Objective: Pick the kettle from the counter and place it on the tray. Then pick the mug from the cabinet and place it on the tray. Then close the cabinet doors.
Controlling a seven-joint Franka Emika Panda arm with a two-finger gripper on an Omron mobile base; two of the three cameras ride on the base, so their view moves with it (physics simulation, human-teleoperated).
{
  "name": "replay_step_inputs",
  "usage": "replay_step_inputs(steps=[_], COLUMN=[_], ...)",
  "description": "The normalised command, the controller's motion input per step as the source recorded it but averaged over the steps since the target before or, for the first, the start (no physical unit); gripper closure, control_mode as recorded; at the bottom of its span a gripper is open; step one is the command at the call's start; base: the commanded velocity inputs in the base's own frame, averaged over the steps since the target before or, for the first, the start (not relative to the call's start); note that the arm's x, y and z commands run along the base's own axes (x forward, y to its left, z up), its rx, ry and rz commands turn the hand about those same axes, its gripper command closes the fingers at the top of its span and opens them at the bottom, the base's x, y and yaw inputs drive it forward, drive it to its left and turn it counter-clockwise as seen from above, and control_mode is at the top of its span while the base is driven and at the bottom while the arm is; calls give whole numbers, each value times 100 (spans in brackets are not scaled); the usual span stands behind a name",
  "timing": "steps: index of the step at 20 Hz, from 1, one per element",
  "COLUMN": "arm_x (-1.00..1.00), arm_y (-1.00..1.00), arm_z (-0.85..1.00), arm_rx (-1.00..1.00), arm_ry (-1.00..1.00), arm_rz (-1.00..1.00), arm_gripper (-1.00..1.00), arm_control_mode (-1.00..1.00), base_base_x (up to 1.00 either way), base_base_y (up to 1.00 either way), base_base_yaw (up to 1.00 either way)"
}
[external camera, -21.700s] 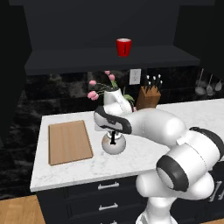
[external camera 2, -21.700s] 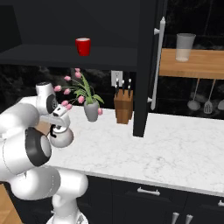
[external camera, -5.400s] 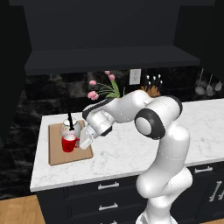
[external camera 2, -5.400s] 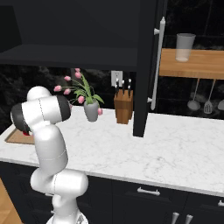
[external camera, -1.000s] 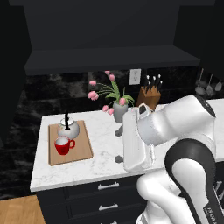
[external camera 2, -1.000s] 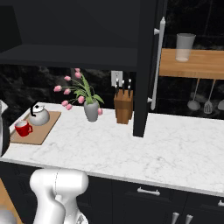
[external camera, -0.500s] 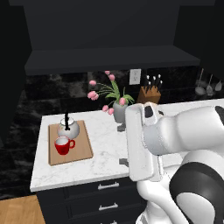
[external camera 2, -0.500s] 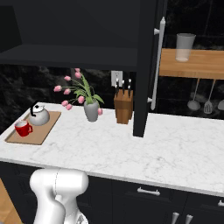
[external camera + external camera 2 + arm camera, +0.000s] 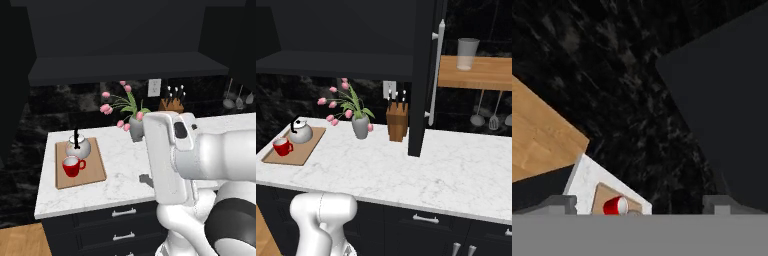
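Over at the far left of the counter [image 9: 125, 165], the tray [image 9: 95, 172] already carries both things: the kettle [image 9: 78, 147] sits at its back and the mug [image 9: 73, 166] just in front of it, the two nearly touching. From the hand's camera the mug [image 9: 615, 205] peeks in low and off to the side, well apart from the gripper [image 9: 639, 202], so the hand is clear of the tray and holds nothing. Only grey finger tips [image 9: 562, 202] poke up at the bottom edge, far apart from each other, which reads to me as spread wide.

That leaves the last step, I'd say: closing the cabinet doors. Moving right, the cabinet [image 9: 341, 35] gapes open over the counter, its dark shelf [image 9: 125, 67] bare. The vase of tulips [image 9: 360, 125] and the knife block [image 9: 397, 122] stand beneath it. Further right, one cabinet door [image 9: 422, 75] stands swung out edge-on toward the room, its long silver handle [image 9: 435, 75] facing right.

The next move calls for bringing the hand left over the tray end, toward the cabinet's left door, to push it shut. The air above the counter is open, but the right door's lower edge hangs close by the knife block, and the arm's bulky elbow must stay off the tulips.
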Motion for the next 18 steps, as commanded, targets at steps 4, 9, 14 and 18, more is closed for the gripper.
replay_step_inputs(steps=[4,9,14,18], arm_x=[0,-2,-17,-27], arm_y=[48,94,90,81], arm_z=[16,20,18,21], arm_rx=[-2,-13,-8,-5], arm_ry=[-37,-18,0,0], arm_rz=[43,35,24,4], arm_gripper=[-100,-100,-100,-100], arm_control_mode=[-100,-100,-100,-100], base_base_x=[0,0,0,0], base_base_y=[0,0,0,0], base_base_yaw=[0,0,0,0])
